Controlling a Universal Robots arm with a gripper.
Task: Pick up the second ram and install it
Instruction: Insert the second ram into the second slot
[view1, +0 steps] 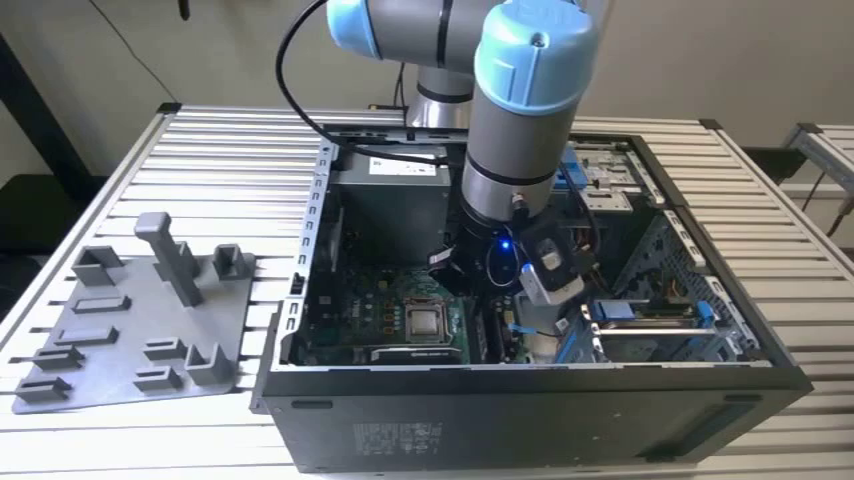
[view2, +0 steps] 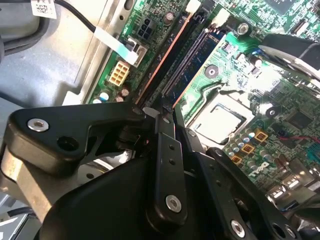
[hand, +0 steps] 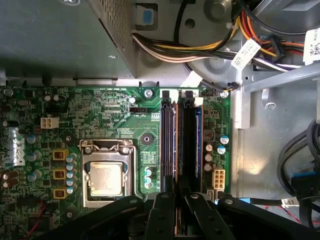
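Open black metal computer case (view1: 534, 400) on slatted table (view1: 227, 150); grey plastic tray (view1: 120, 330) at case's 9 o'clock in exterior view. Arm reaches down into case. Green motherboard (hand: 115, 115), square metal processor (hand: 106, 179) at its centre. Gripper (view2: 162, 117) poised over memory slots, jaws drawn close together; whether they pinch anything, cannot tell. Second ram (view2: 192, 62), slim dark-blue strip, lies along slot just beyond fingertips. Judgement: press straight down, evenly, strip square with slot.
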